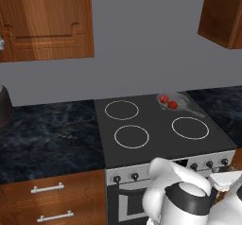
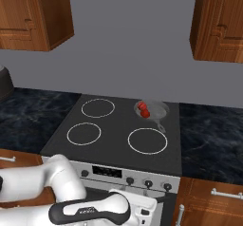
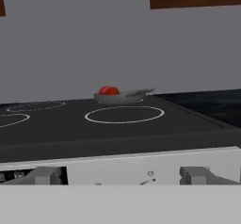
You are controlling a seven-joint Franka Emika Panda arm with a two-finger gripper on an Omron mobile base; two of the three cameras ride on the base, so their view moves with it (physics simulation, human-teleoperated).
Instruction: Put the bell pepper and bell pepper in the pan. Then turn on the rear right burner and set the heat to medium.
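Note:
The grey pan (image 1: 182, 102) (image 2: 159, 109) (image 3: 120, 97) sits at the rear right of the black cooktop, covering the rear right burner, with its handle pointing front-right. Both red bell peppers (image 1: 164, 99) (image 1: 173, 105) lie inside it, touching each other (image 2: 142, 107) (image 2: 145, 113) (image 3: 109, 91). My gripper (image 3: 122, 176) is open, its fingertips (image 3: 42, 176) spread wide, with nothing between them. It hangs low in front of the stove's white control panel, level with the knobs and looking across the cooktop at the pan.
Small dark knobs (image 1: 209, 164) (image 2: 148, 183) line the stove front. The front right burner (image 1: 190, 127) (image 2: 147, 140) (image 3: 124, 114) lies bare between me and the pan. A big dark pot (image 1: 4, 108) stands on the left counter. Wooden cabinets (image 1: 45, 21) hang overhead.

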